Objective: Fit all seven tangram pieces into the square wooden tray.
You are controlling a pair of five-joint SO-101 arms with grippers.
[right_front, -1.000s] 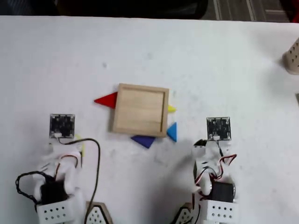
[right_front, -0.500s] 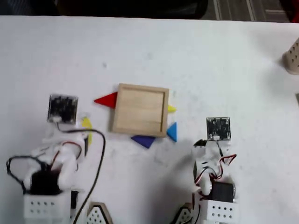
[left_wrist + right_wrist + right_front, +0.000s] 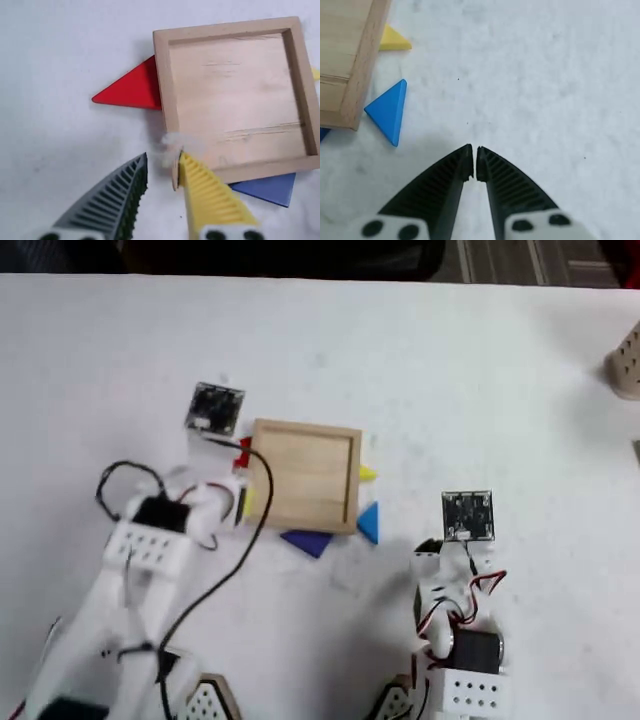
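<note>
Lying near the middle of the white table, the square wooden tray is seen with bare wood across its floor, and four coloured pieces are found around its outer walls. A red triangle is set against one side wall, its long point turned away from the tray. A dark blue piece is partly hidden beneath the wall nearest the arms. A light blue triangle lies just beside the corner on the right arm's side, and the tip of a yellow piece shows past the wall on that same side. The left gripper is held at the tray's near corner on the red triangle's side. Its jaws are parted, one finger over the corner of the rim and the other over the table, with nothing gripped. The right gripper is held low over the table beyond the light blue triangle, its jaws closed together and empty.
</note>
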